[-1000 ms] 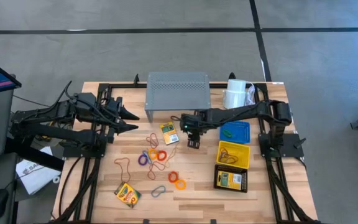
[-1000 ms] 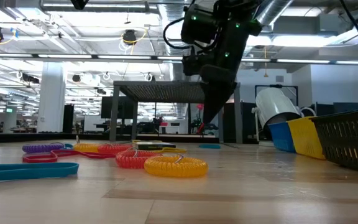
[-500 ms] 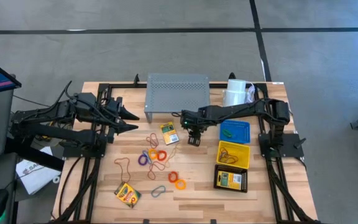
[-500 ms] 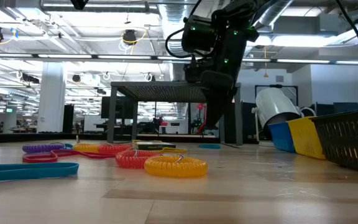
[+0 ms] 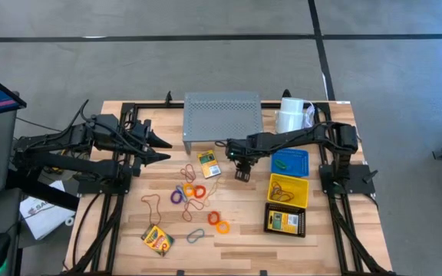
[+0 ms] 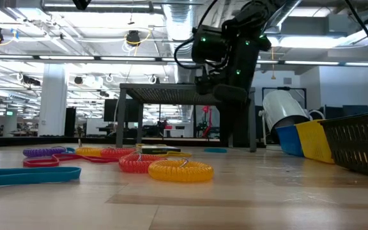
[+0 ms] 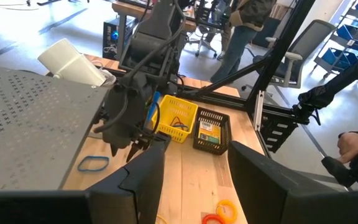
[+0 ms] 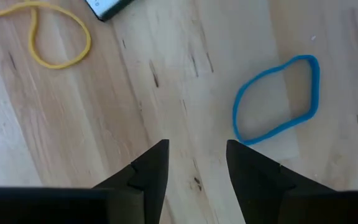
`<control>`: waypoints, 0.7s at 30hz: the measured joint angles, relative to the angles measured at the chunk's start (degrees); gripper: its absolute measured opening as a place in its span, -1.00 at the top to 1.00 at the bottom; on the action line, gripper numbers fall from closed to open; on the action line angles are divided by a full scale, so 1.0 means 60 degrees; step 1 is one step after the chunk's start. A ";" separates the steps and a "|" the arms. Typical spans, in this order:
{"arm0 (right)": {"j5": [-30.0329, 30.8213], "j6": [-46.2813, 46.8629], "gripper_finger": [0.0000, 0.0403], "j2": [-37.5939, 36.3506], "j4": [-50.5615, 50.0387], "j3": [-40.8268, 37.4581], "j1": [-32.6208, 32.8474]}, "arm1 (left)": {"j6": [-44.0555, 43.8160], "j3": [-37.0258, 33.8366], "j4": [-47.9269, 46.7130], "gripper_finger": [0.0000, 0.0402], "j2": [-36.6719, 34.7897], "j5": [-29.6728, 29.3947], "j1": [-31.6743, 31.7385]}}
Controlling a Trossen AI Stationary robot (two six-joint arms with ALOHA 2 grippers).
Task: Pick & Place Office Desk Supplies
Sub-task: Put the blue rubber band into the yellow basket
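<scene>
The right gripper is hovering open and empty above a blue loop on the table. The left gripper is waiting open and empty at the table's left.

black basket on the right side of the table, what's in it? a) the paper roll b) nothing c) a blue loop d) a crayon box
d: in the high view the black basket holds a yellow-green crayon box, and the left wrist view shows the same box lying in it beside the yellow basket.
</scene>
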 joint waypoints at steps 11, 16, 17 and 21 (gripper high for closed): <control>-0.0109 0.0026 0.22 0.0153 0.0450 -0.0005 -0.0279 | 0.0000 0.0000 0.0002 0.14 -0.0003 0.0000 0.0000; -0.0472 0.0085 0.22 0.0500 0.0506 -0.0004 -0.0377 | 0.0000 0.0000 0.0008 0.14 0.0000 0.0002 -0.0003; -0.0474 0.0089 0.22 0.0549 0.0479 -0.0014 -0.0366 | -0.0004 0.0000 0.0021 0.14 -0.0003 0.0007 -0.0003; -0.0481 0.0093 0.22 0.0630 0.0654 0.0006 -0.0353 | -0.0004 0.0000 0.0072 0.14 -0.0003 0.0006 -0.0003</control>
